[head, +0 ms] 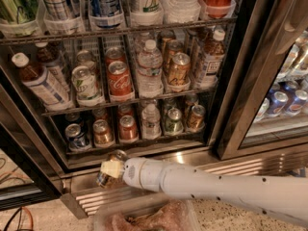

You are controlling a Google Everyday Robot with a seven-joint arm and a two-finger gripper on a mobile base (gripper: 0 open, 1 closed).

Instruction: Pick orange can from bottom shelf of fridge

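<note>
Well, the robot's gripper [110,169] with pale cream fingers is low in the left part of the frame. It sits at the end of a long white arm [216,186] that comes in from the lower right. The fingers are closed tight around a small, round, shiny metal orange can [117,156]. The orange can is tipped, with its silver top pointing up and to the right. It is outside the racks, in front of the ribbed steel base panel [236,169], just under the bottom shelf [144,142].

Behind it stands the big dark metal fridge [232,114] with its door open. The bottom shelf is a dark wire rack with lanes. From left to right it holds a blue can [76,136], a copper can [102,133], a red can [128,128], a small clear water bottle [150,121], a green can [173,121] and one more copper can [196,117].

On the rack above are a red cola can [119,78] and a bigger clear water bottle [150,69].

At the bottom middle of the frame is a clear plastic bin [102,214] with something pink inside.
</note>
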